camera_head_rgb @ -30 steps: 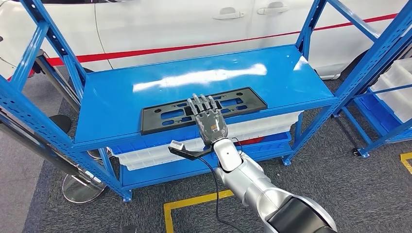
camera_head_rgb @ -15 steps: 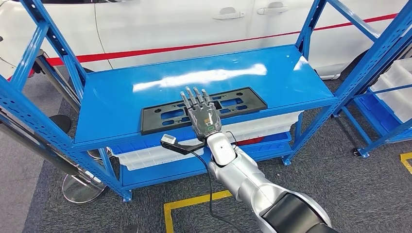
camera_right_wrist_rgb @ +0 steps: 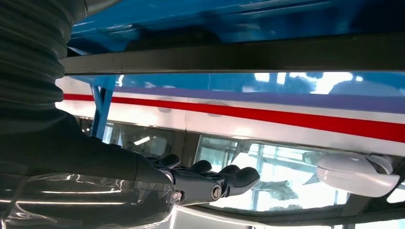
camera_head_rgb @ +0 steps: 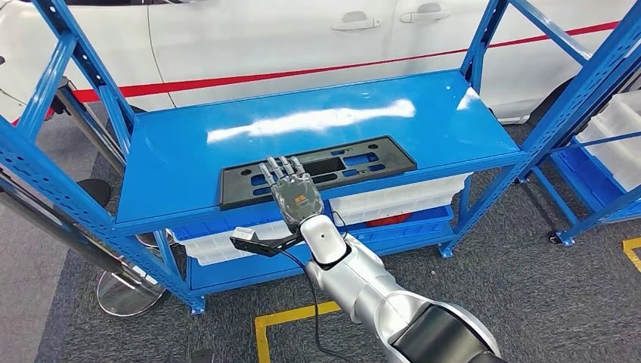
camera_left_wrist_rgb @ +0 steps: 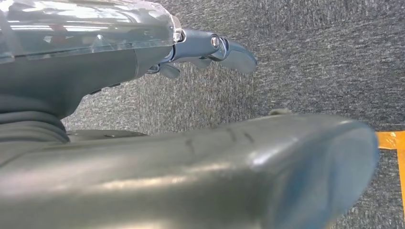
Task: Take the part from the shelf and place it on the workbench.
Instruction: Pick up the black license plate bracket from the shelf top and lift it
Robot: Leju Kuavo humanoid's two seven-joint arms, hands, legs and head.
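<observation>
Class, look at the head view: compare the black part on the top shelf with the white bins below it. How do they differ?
The black part is flat, dark, pierced by cut-outs and lies in the open on the blue shelf. The white bins are pale, deeper and tucked underneath, partly hidden. Both are long and run along the shelf's front edge.

Right hand (camera_head_rgb: 293,195) covering part's left half, contact perhaps unclear

Compared with one second ago, the right robot hand (camera_head_rgb: 293,193) has moved to the left along the black part (camera_head_rgb: 317,171) on the blue shelf (camera_head_rgb: 181,166), fingers extended and apart over its left half, near the front edge.
</observation>
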